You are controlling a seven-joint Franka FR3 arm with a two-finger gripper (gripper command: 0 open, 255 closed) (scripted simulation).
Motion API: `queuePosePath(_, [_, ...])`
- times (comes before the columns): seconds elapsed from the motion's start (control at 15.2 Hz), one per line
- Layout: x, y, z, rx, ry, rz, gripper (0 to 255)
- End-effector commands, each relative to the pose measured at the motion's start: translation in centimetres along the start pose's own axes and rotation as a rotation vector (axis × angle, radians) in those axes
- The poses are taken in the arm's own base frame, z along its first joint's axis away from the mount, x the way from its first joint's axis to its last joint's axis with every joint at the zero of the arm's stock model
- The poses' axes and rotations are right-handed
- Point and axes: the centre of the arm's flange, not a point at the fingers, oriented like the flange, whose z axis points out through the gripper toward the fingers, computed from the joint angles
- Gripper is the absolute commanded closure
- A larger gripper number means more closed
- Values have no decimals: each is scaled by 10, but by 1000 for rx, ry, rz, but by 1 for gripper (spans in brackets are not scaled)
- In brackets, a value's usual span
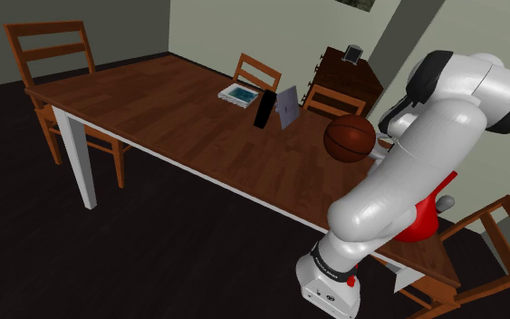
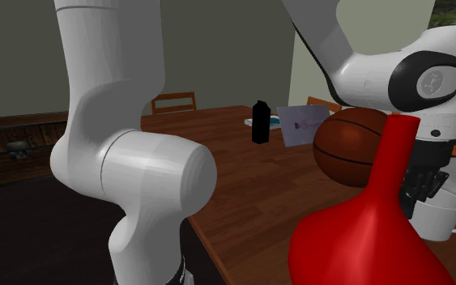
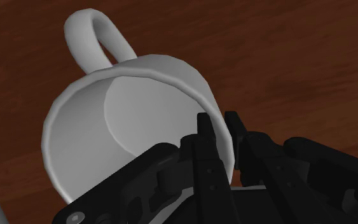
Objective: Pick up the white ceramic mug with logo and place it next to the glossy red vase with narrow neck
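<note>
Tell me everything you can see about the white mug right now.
The mug is plain white, no logo showing, with a round open mouth, empty inside, and one loop handle. It sits upright over the brown wooden table, beside the red vase. The claw pinches its wall roughly opposite the handle.

Shoulder high; second low by vase (image 2: pixel 364 235); wrist over mug (image 3: pixel 126 114).
</note>
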Motion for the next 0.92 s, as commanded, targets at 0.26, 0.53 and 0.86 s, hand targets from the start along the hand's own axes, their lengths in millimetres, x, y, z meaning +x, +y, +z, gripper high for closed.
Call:
queuePosePath(0.26, [0,0,0,0,0,0,0])
queuePosePath(0.53, [0,0,-40,0,0,0,0])
queuePosePath(0.86, [0,0,-50,0,0,0,0])
